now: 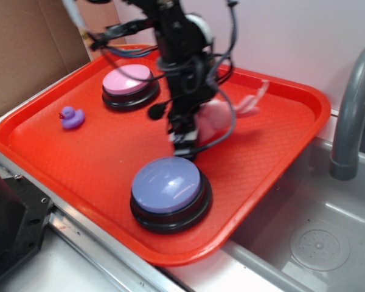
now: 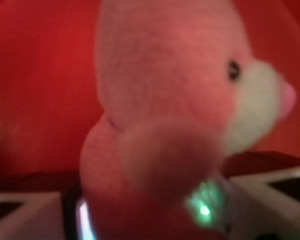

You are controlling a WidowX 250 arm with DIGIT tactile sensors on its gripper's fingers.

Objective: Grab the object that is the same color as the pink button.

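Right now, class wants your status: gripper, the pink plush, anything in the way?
Gripper down on the red tray, jaw state unclear. Pink plush animal fills wrist view, right at the gripper. Lavender button close in front; purple duck well off.

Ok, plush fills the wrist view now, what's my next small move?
Probably close the gripper, if it isn't shut already. The wrist view shows the pink plush right up against the camera, and outside it sits at the arm's right over the tray. Blur hides the jaws, so check the grasp before lifting.
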